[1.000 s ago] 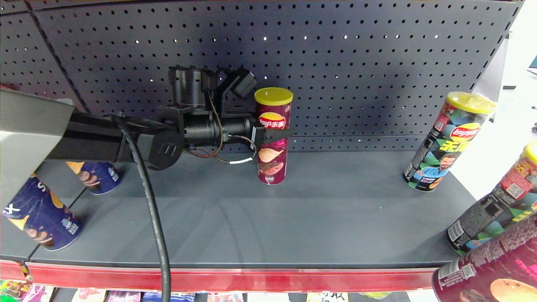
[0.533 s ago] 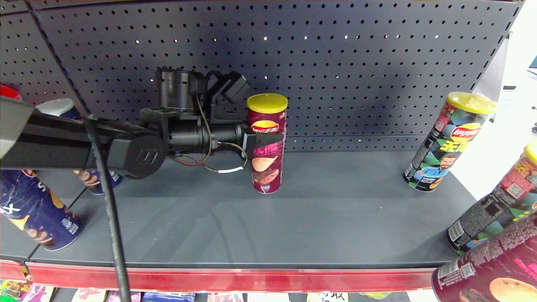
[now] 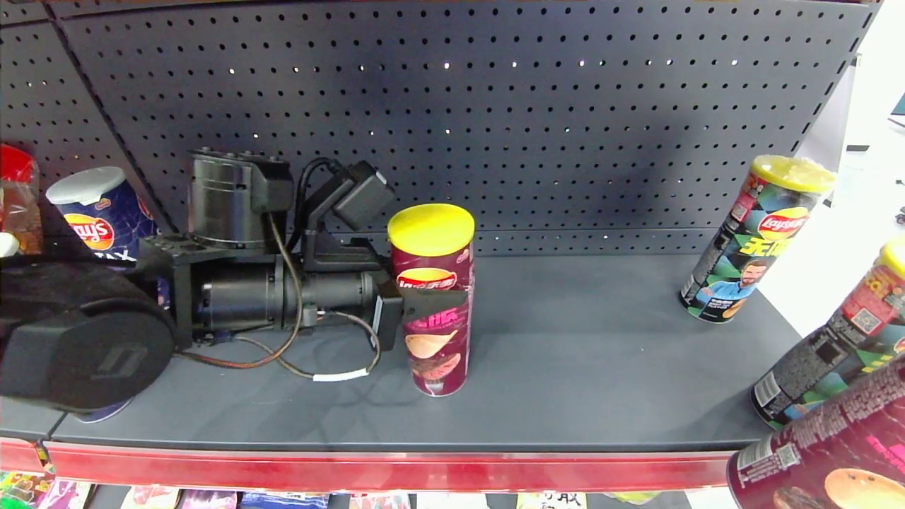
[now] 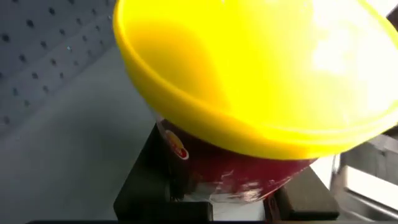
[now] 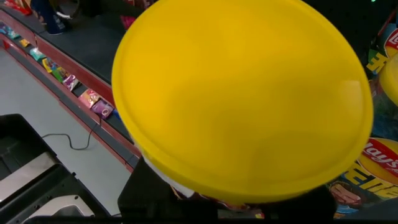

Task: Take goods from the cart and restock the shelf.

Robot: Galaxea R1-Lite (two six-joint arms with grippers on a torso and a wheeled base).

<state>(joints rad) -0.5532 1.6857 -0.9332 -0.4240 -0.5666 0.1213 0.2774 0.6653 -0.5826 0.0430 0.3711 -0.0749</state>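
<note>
- Maroon with a yellow lid, the chip can point(image 3: 433, 353) stands upright over the front half of the grey shelf deck point(image 3: 580, 367), left of the middle. Whether its base touches the deck cannot be told.
- The left gripper point(image 3: 433, 302) is clamped on the chip can a little below the lid. It comes in from the left, with one black finger lying across the front of the label and the arm low along the deck.
- In the left wrist view the yellow lid looms over the maroon wall, and a black finger presses on each side of it.
- A second chip can point(image 3: 827, 452), also maroon, lies tilted at the lower right corner of the head view. It is in front of the red front edge point(image 3: 389, 470) and off the deck.
- The right gripper point(image 5: 224, 208) is closed around the second chip can. In the right wrist view its dark fingers sit tight against both sides of the body under a yellow lid.
- A blue can point(image 3: 99, 215) with a pale lid stands at the left rear by the perforated back panel point(image 3: 495, 106), behind the left arm.
- A green-and-black can point(image 3: 760, 240) with a yellow lid stands at the right rear, well apart from the chip can.
- A dark patterned can point(image 3: 834, 346) stands nearer the front at the right end of the deck.
</note>
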